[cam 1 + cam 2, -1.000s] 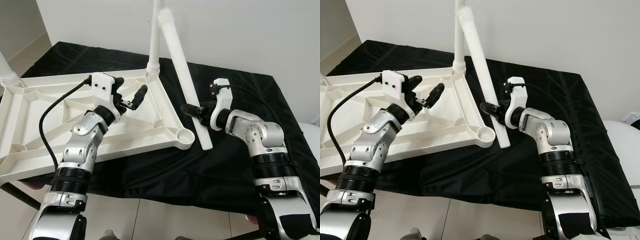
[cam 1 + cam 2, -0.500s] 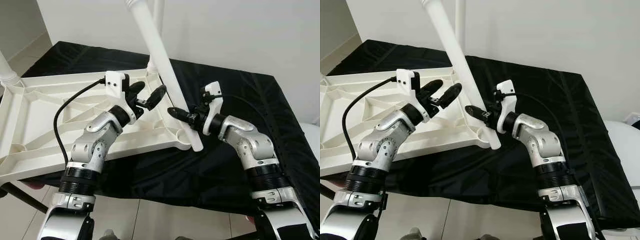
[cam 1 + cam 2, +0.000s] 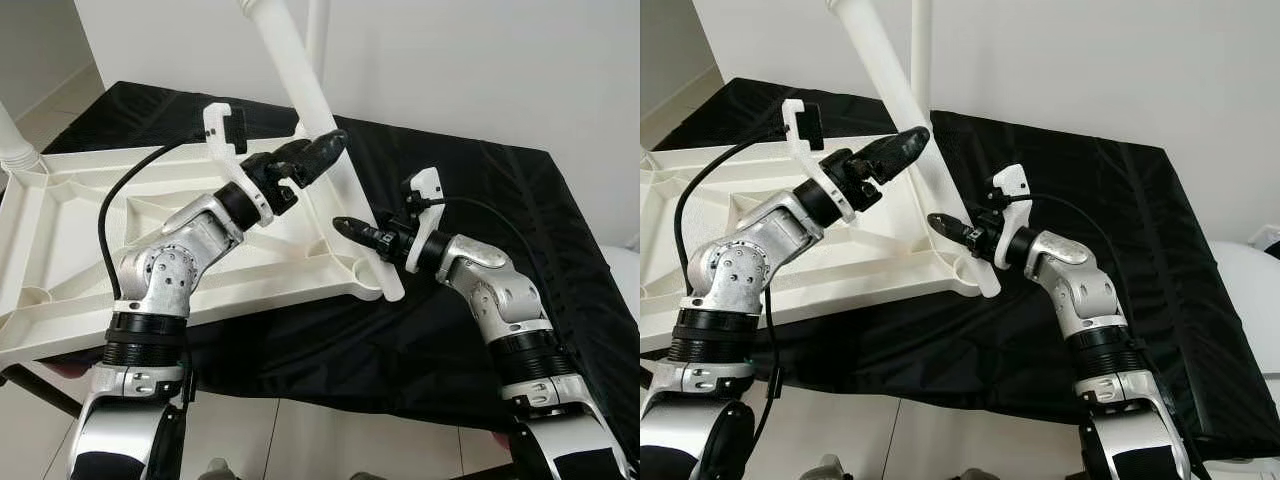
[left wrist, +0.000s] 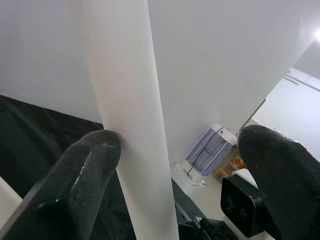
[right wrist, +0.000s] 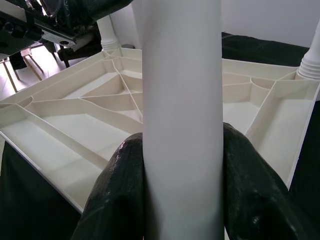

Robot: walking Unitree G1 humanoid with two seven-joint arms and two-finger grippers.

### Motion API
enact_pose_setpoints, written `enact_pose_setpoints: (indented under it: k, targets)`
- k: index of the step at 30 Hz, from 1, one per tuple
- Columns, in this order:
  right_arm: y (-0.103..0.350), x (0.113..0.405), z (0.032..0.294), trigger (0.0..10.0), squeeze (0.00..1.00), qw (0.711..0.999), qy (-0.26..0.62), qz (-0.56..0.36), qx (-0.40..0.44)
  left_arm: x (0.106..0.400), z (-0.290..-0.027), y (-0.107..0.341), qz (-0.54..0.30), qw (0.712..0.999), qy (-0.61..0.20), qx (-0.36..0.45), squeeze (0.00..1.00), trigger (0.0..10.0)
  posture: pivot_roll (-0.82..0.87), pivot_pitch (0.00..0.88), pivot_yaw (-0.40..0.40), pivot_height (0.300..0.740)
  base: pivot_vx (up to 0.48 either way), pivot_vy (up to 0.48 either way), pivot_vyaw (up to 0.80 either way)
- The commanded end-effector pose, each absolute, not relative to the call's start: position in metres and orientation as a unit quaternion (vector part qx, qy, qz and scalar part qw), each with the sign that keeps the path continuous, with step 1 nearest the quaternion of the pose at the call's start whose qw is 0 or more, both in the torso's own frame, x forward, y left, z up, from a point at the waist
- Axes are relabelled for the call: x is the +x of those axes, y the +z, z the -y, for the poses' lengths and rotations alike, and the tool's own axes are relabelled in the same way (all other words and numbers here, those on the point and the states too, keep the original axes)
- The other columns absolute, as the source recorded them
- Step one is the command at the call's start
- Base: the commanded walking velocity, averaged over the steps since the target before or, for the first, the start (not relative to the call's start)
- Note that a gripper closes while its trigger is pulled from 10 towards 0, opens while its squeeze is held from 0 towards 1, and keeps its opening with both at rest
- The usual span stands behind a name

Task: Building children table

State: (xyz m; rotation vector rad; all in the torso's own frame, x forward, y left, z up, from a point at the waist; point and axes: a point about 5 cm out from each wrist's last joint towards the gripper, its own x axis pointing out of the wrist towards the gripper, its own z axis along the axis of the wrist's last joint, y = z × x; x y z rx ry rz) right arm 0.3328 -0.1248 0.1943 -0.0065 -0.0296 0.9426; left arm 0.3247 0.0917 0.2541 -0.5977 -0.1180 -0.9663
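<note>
A white plastic table top (image 3: 90, 230) lies upside down on a black cloth. One white leg (image 3: 316, 40) stands fitted at its far corner. A loose white leg (image 3: 300, 90) leans up and to the left. Its lower end rests by the near corner socket (image 3: 366, 268). My right gripper (image 3: 365, 238) is shut on the loose leg just above that end, with fingers (image 5: 120, 200) pressed on both sides. My left gripper (image 3: 318, 155) is open around the leg's middle: one finger (image 4: 85, 175) touches the leg, the other (image 4: 280, 170) stands apart.
The black cloth (image 3: 470, 330) covers the table to the right and front. Another fitted leg (image 3: 15, 150) rises at the far left corner. A black cable (image 3: 105, 230) loops from my left wrist. A white wall stands behind, with tiled floor in front.
My left gripper has risen and swung right from over the table top to straddle the loose leg. The leg has tipped further left, its lower end drawn toward the corner socket.
</note>
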Motion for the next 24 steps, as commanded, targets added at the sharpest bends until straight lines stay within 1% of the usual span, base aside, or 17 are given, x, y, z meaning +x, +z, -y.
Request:
enact_pose_setpoints:
  k: [1,4,9,11,13,16,17,21,23,24]
  targets:
    - [0.196,0.328,0.119,10.0,0.0,0.876,0.481,0.028,-0.006,0.307,-0.071,0.265,0.084,0.754,-0.599,-0.257,0.0,10.0,0.0,0.0,-0.054,0.74,0.0,0.0,0.0]
    - [0.199,0.326,0.117,10.0,0.0,0.87,0.492,0.039,-0.008,0.31,-0.066,0.26,0.066,0.759,-0.598,-0.248,0.0,10.0,0.0,0.0,-0.053,0.74,0.0,0.0,0.0]
    - [0.2,0.328,0.118,10.0,0.0,0.875,0.482,0.046,-0.011,0.311,-0.067,0.257,0.051,0.766,-0.594,-0.24,0.0,10.0,-0.01,0.0,-0.047,0.74,0.0,0.0,0.0]
    - [0.198,0.33,0.12,10.0,0.0,0.88,0.473,0.043,-0.011,0.311,-0.07,0.255,0.046,0.77,-0.591,-0.236,0.0,10.0,-0.01,0.0,-0.048,0.74,0.0,0.0,0.0]
    - [0.196,0.334,0.124,10.0,0.0,0.891,0.452,0.038,-0.007,0.312,-0.075,0.253,0.043,0.776,-0.585,-0.23,0.0,10.0,-0.01,0.0,-0.049,0.74,0.0,0.0,0.0]
    - [0.195,0.337,0.126,10.0,0.0,0.898,0.439,0.035,-0.008,0.311,-0.078,0.254,0.043,0.778,-0.583,-0.23,0.0,10.0,-0.01,0.0,-0.048,0.74,0.0,0.0,0.0]
    - [0.194,0.34,0.128,10.0,0.0,0.904,0.426,0.034,-0.003,0.31,-0.081,0.257,0.046,0.777,-0.583,-0.232,0.0,10.0,-0.01,0.0,-0.046,0.74,0.0,0.0,0.0]
    - [0.194,0.34,0.127,10.0,0.0,0.903,0.428,0.04,-0.002,0.309,-0.084,0.259,0.05,0.778,-0.58,-0.235,0.0,10.0,0.0,0.0,-0.046,0.74,0.0,0.0,0.0]
    - [0.194,0.335,0.123,10.0,0.0,0.892,0.449,0.043,0.0,0.311,-0.083,0.257,0.047,0.782,-0.577,-0.234,0.0,10.0,0.0,0.0,-0.046,0.74,0.0,0.0,0.0]
    - [0.194,0.335,0.123,10.0,0.0,0.892,0.449,0.043,0.0,0.311,-0.083,0.257,0.047,0.782,-0.577,-0.234,0.0,10.0,0.0,0.0,-0.046,0.74,0.0,0.0,0.0]
